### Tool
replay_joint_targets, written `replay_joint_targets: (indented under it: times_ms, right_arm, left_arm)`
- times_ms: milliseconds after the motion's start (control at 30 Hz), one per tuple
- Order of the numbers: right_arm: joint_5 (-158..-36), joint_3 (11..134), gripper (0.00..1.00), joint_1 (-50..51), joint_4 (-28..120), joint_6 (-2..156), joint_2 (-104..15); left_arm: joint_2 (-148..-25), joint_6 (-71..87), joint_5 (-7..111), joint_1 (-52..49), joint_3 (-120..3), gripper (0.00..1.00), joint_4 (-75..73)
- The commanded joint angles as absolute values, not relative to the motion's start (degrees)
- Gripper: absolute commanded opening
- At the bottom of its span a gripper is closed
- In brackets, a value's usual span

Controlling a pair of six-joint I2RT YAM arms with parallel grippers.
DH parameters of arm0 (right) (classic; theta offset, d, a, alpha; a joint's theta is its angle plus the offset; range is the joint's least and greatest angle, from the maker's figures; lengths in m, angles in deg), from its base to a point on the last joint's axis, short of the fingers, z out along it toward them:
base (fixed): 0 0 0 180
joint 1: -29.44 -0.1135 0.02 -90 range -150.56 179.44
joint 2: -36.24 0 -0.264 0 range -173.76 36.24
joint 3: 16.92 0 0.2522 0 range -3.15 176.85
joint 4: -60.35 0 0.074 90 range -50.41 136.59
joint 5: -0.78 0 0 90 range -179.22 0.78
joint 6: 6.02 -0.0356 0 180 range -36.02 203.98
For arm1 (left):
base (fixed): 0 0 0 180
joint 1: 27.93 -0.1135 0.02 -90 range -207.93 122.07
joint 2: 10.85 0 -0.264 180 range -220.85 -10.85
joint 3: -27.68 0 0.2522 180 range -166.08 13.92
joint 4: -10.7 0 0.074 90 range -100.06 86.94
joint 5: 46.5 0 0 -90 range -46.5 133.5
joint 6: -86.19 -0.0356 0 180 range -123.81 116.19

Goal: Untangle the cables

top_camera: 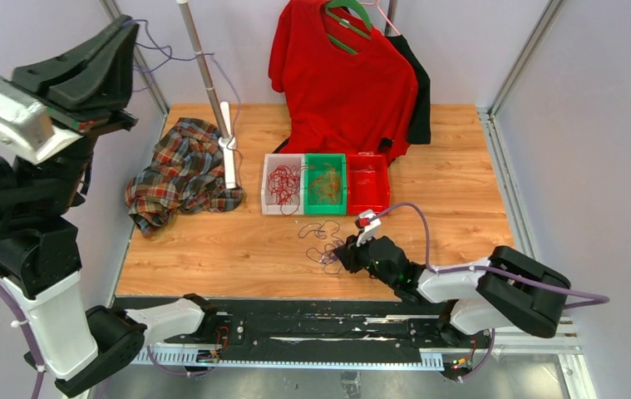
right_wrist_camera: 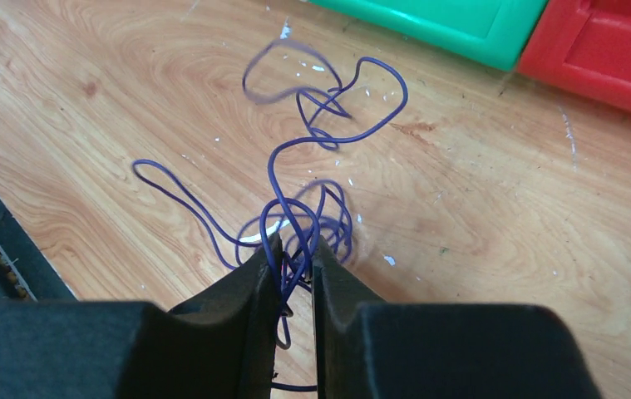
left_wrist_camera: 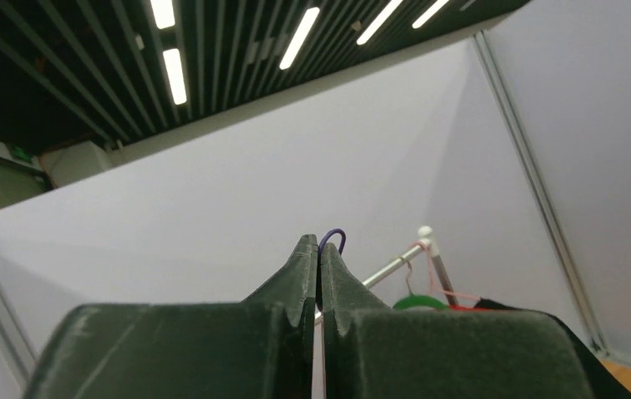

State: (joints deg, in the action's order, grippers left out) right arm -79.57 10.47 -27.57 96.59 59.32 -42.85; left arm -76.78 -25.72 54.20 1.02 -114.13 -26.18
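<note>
Loose purple cables lie tangled on the wooden table in front of the bins. My right gripper is low over them. In the right wrist view, several purple cable strands pass through the narrow gap of my right gripper, which stands slightly open. Red cables fill the white bin, and orange cables lie in the green bin. My left gripper is raised high at the left. In its own view the left gripper is shut, with a small purple cable loop poking out between the tips.
A red bin stands right of the green one. A plaid shirt lies crumpled at the table's left by a metal pole. A red T-shirt on a green hanger hangs at the back, over a black garment.
</note>
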Motion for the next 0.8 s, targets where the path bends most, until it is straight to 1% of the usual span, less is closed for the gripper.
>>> replay_joint_targets:
  times_ms: [0, 167, 300, 367, 433, 467, 567, 600, 667, 767]
  right_arm:
    - [-77.5, 11.0, 0.19, -28.6, 89.6, 60.5, -37.6]
    - [-80.2, 12.8, 0.21, -28.7, 82.6, 62.2, -29.7]
    - [-86.9, 17.2, 0.18, -28.7, 72.5, 65.6, -21.5]
    - [-88.9, 19.1, 0.18, -28.8, 67.8, 67.2, -18.3]
    - [-89.9, 19.5, 0.20, -28.7, 64.9, 68.2, -15.3]
    - [-90.3, 19.9, 0.24, -28.7, 63.3, 68.3, -14.5]
    - [-95.3, 20.6, 0.55, -28.7, 62.2, 68.7, -11.5]
    - [-95.4, 21.1, 0.63, -28.7, 61.3, 68.6, -10.5]
    - [-94.7, 23.8, 0.68, -28.7, 57.2, 69.7, -8.6]
    - [-92.4, 27.4, 0.71, -28.7, 52.0, 72.3, -6.1]
  left_arm:
    - [-77.1, -25.8, 51.9, 0.7, -114.9, 0.01, -17.9]
    - [-77.1, -22.5, 55.5, 0.7, -113.7, 0.01, -22.4]
    - [-73.9, -20.3, 61.9, 0.7, -104.2, 0.00, -27.7]
    - [-72.6, -18.7, 62.0, 0.7, -99.0, 0.00, -28.3]
    - [-72.0, -17.3, 61.8, 0.7, -95.6, 0.00, -28.7]
    - [-71.8, -17.0, 61.8, 0.7, -94.1, 0.00, -28.3]
    - [-71.8, -16.1, 64.3, 0.7, -91.1, 0.00, -27.8]
    - [-72.3, -16.0, 65.6, 0.8, -91.2, 0.00, -28.9]
    - [-73.5, -16.1, 67.4, 0.7, -90.6, 0.00, -31.7]
    - [-73.4, -17.8, 67.7, 0.7, -86.3, 0.00, -33.2]
